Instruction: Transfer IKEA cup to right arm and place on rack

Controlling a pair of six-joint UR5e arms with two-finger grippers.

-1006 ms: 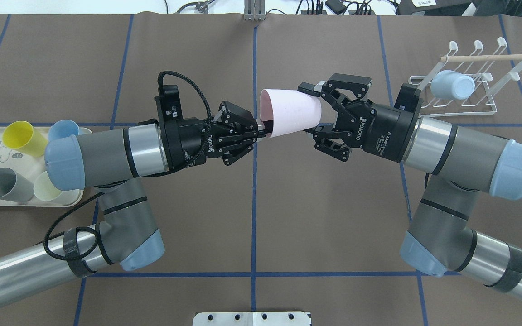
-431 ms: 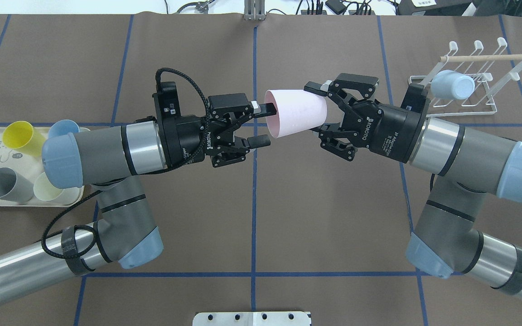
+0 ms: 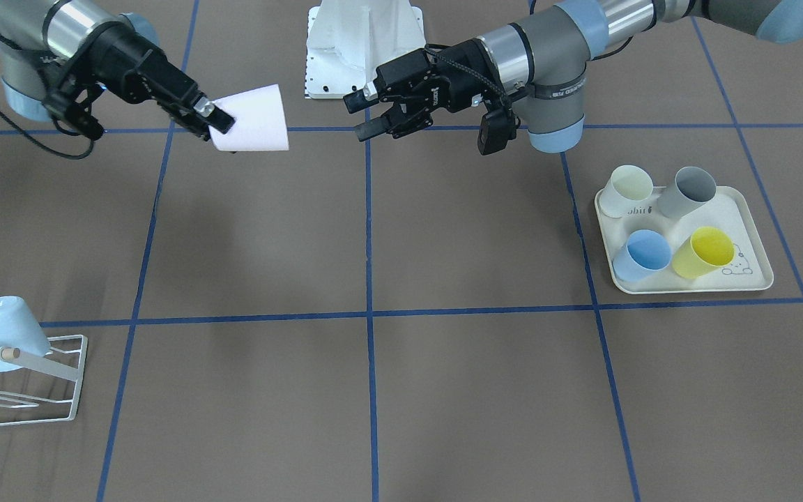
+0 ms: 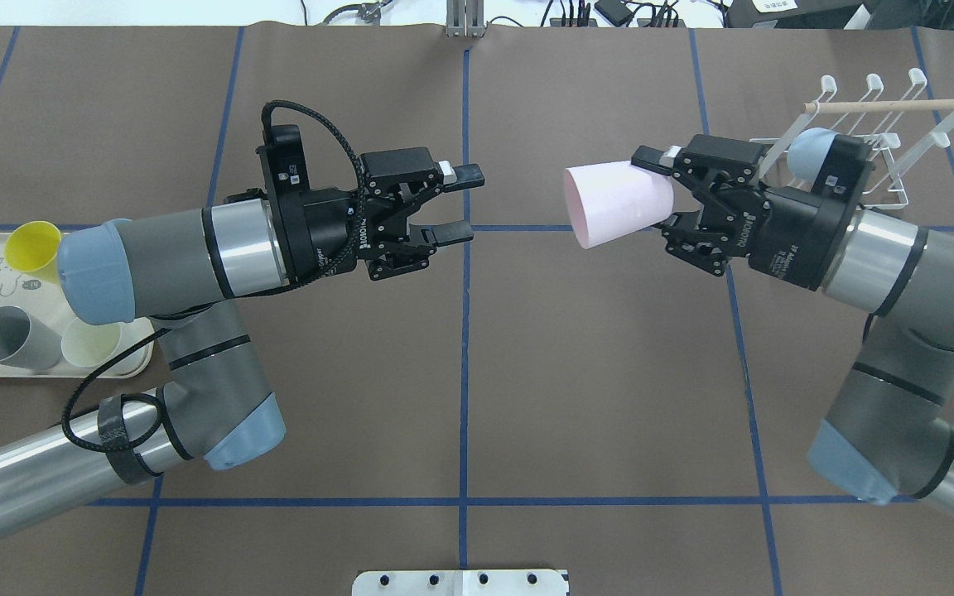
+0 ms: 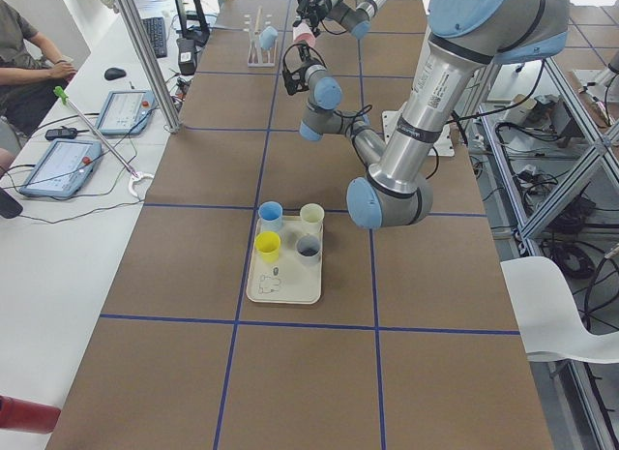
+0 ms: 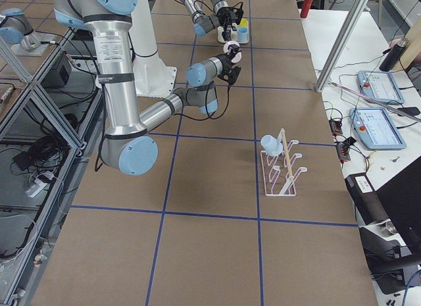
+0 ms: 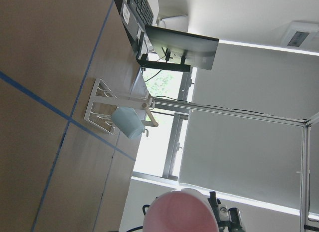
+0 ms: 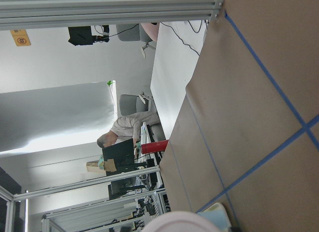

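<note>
The pink IKEA cup (image 4: 616,204) lies on its side in the air, mouth toward the table's middle. My right gripper (image 4: 661,189) is shut on its base end, and the same grip shows from the front with the cup (image 3: 254,118) in the right gripper (image 3: 215,123). My left gripper (image 4: 464,204) is open and holds nothing, a wide gap away from the cup; it shows open in the front view too (image 3: 360,117). The white wire rack (image 4: 901,195) with its wooden dowel stands at the far right, just behind my right wrist. A light blue cup (image 3: 8,331) hangs on it.
A cream tray (image 3: 739,216) at the left side holds a yellow (image 3: 703,252), a blue (image 3: 643,254), a grey (image 3: 687,191) and a pale cup (image 3: 626,190). The robot's white base plate (image 4: 460,582) sits at the near edge. Blue tape lines cross the brown table.
My left gripper opened, let go of the cup's rim and drew back to the left. My right arm carried the cup to the right, toward the rack.
</note>
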